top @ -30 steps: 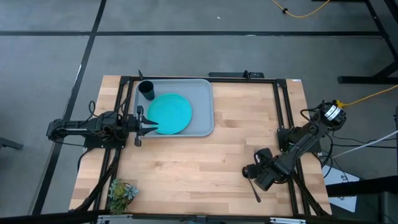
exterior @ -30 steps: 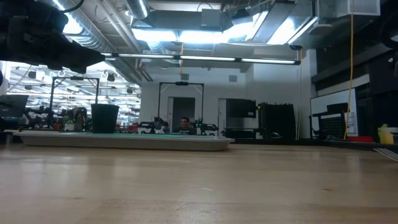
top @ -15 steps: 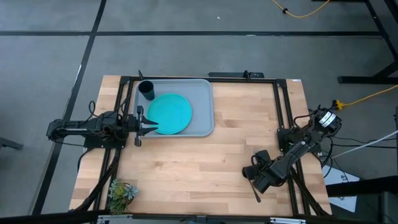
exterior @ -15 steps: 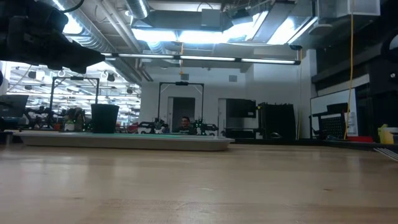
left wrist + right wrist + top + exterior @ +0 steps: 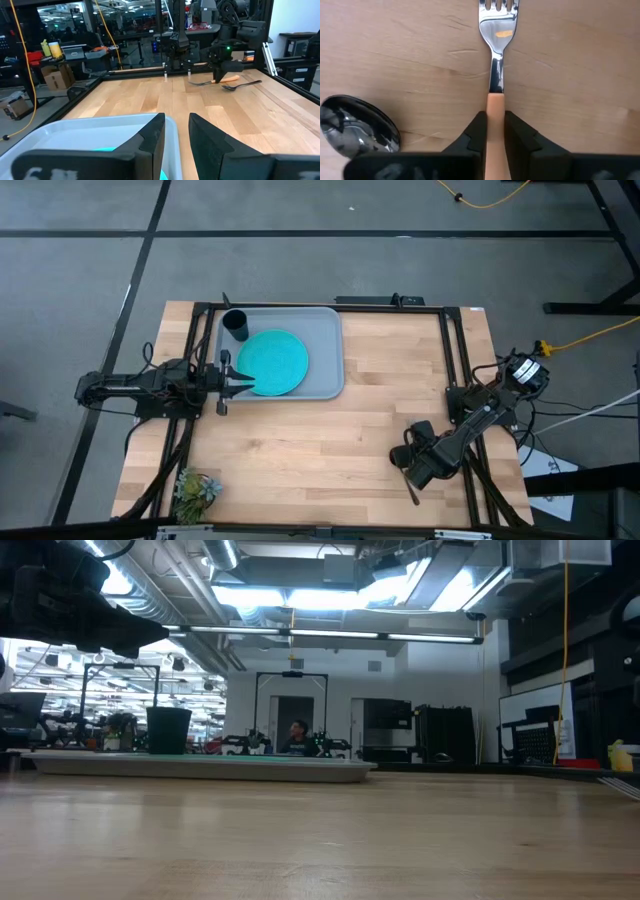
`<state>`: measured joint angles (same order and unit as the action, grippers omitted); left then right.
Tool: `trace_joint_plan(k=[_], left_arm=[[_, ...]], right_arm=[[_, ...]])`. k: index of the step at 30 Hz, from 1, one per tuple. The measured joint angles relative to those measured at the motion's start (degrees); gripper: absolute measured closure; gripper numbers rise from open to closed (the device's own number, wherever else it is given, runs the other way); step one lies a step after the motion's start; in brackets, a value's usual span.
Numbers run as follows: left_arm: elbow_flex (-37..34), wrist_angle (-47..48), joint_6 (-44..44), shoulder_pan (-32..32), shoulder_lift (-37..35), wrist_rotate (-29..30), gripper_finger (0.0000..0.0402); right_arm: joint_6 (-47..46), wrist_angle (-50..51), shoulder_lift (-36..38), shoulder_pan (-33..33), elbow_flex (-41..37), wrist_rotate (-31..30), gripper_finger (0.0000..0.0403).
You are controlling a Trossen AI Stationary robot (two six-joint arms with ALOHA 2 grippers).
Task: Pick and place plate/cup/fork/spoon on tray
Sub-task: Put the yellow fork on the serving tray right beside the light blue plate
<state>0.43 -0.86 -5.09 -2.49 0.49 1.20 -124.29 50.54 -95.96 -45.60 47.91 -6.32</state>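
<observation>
the right gripper [image 5: 494, 131] is clenched on the smooth orange handle of the fork [image 5: 496, 45], whose shiny metal tines lie flat on the pale wood table [image 5: 330, 440]. a glossy dark spoon [image 5: 357, 131] lies just beside. the left gripper [image 5: 243, 384] hangs slightly parted, holding nothing, over the tray [image 5: 325, 345] edge.

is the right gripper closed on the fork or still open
Shut: right gripper fingers press both sides of the fork by its orange handle, which lies flat on the table.
</observation>
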Motion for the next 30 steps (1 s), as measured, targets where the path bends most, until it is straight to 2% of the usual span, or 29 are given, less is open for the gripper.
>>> trace_joint_plan(k=[4,11,14,16,19,21,25,27,30], left_arm=[[0.0,0.0,0.0,0.01,0.0,-0.01,0.0321],[0.0,0.0,0.0,0.01,0.0,-0.01,0.0321],[0.0,0.0,-0.01,0.01,0.0,0.17,0.0321],[0.0,0.02,0.01,0.01,0.0,0.19,0.0321],[0.0,0.01,0.01,-0.01,0.0,0.2,0.0321],[0.0,0.01,0.0,0.01,0.0,0.19,0.0321],[0.0,0.0,0.01,0.01,0.0,0.21,0.0321],[0.0,0.02,0.01,-0.01,0.0,0.19,0.0321],[0.0,0.02,0.01,0.0,0.0,0.19,0.0321]], right_arm=[[0.01,2.51,0.04,1.54,1.35,-1.83,0.036],[3.67,19.64,4.54,7.28,12.54,-21.35,0.036],[6.24,24.49,5.77,11.76,18.42,-32.63,0.036],[9.72,24.17,5.7,15.92,21.0,-35.62,0.036],[19.91,16.94,5.66,24.28,22.39,-36.2,0.036],[30.55,6.78,5.59,29.81,21.68,-35.1,0.036],[50.76,-12.55,2.95,39.91,21.04,-28.12,0.036],[56.09,-18.66,0.67,44.49,20.96,-24.94,0.036],[57.58,-25.58,-2.92,50.18,20.96,-18.81,0.036]])
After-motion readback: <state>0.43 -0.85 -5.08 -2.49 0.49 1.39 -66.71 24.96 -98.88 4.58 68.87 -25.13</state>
